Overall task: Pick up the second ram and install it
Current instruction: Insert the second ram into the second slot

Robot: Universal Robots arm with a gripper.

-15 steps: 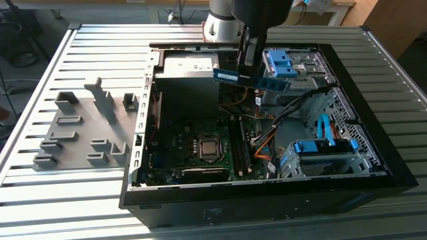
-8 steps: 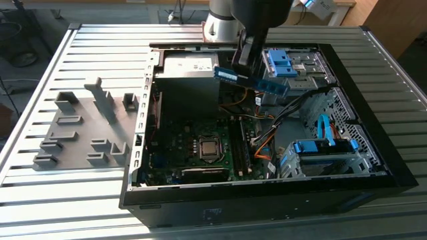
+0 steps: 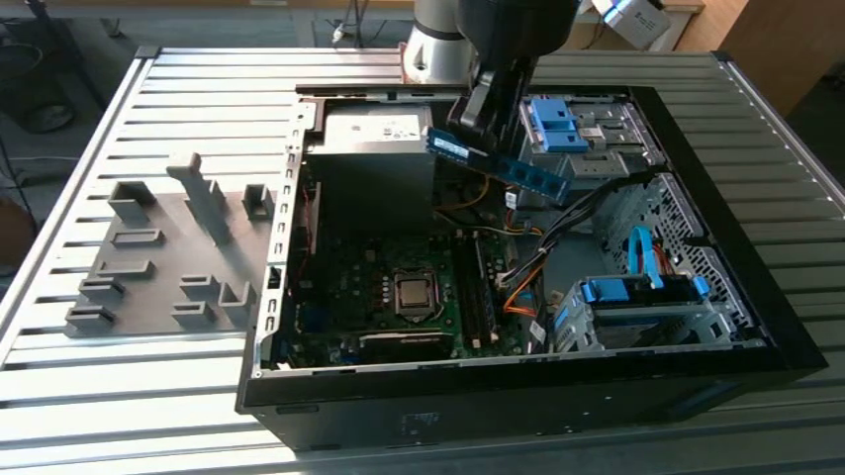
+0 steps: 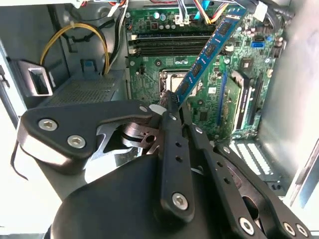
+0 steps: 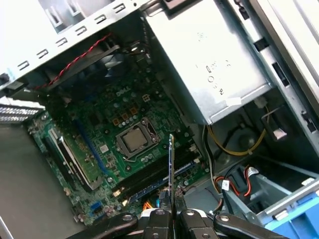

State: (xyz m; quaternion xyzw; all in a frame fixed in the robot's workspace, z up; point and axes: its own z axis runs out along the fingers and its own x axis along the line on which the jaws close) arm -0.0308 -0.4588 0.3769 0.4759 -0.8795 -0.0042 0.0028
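We had the end effector [image 3: 465, 127] closed tight on the ram [image 3: 513, 168] near its middle. It hung tilted in the air above the open case [image 3: 528, 401], well apart from the motherboard [image 3: 383, 272] inside the case, with one end aimed toward the motherboard. Grey holder [image 3: 158, 257] sat on the table [image 3: 79, 376] beside the case, on the exterior view's left.
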